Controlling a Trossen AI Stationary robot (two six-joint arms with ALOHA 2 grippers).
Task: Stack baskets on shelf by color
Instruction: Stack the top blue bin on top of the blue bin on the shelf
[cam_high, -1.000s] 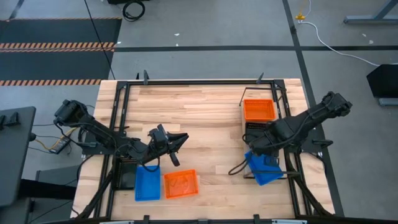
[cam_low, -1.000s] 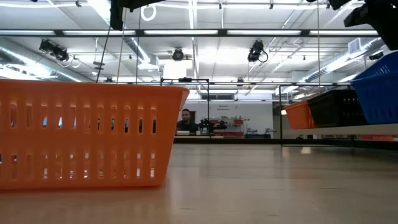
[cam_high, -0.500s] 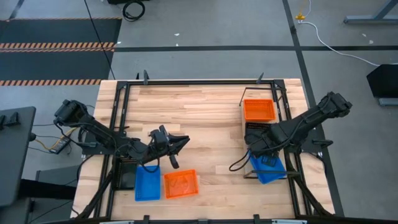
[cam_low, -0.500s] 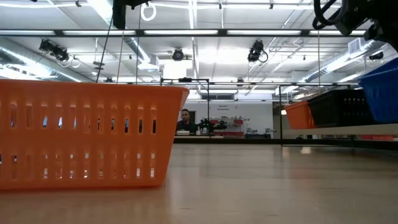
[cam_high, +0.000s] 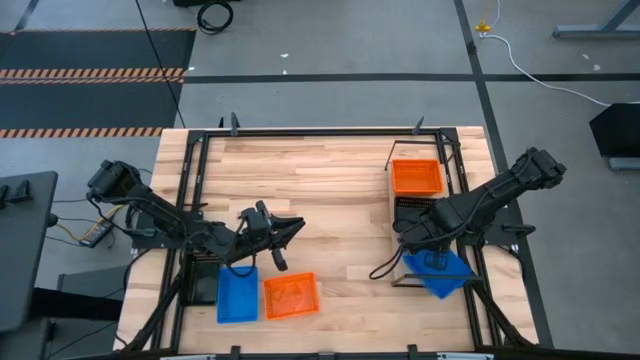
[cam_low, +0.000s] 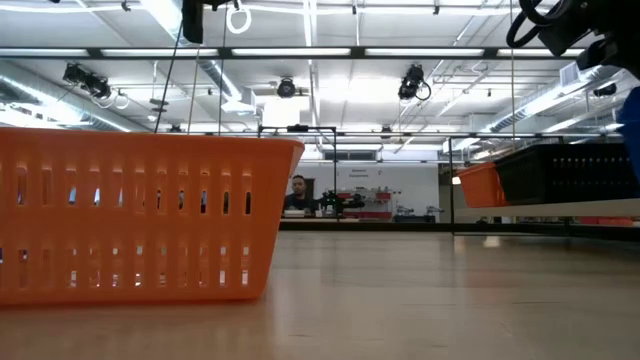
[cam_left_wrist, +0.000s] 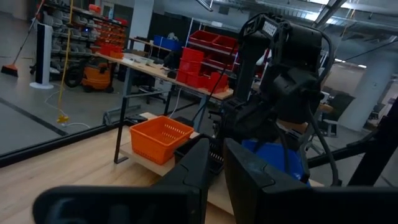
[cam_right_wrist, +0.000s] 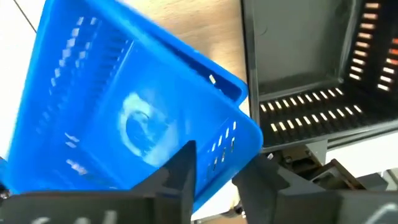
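Note:
My right gripper (cam_right_wrist: 214, 163) holds a blue basket (cam_high: 440, 272) over the near end of the shelf (cam_low: 545, 208), at the table's right. On the shelf an orange basket (cam_high: 417, 177) sits at the far end, with a black basket (cam_high: 414, 211) beside it in the middle. Another blue basket (cam_high: 237, 294) and another orange basket (cam_high: 291, 296) rest on their bottoms on the tabletop, near the front edge. My left gripper (cam_high: 288, 228) hovers shut above them, pointing level toward the shelf, and touches nothing. My right gripper has one slotted side wall of the blue basket (cam_right_wrist: 225, 144), close to a corner. One finger (cam_right_wrist: 184, 163) is inside the basket and the other is outside. The fingers come steeply from above. The basket hangs tilted and askew below them, and I cannot tell whether it touches the shelf.
The shelf's black wire frame (cam_high: 398, 282) stands around the blue basket's place. Black rails (cam_high: 190, 190) run along the table's sides. The orange basket (cam_low: 140, 215) on the tabletop fills the low view's left. Bare wood (cam_high: 330, 200) lies between the arms.
My right gripper has sunk a little over the shelf's near end. The blue basket in it has turned about and tipped, and has shifted slightly toward the table's right edge, almost out of the low view.

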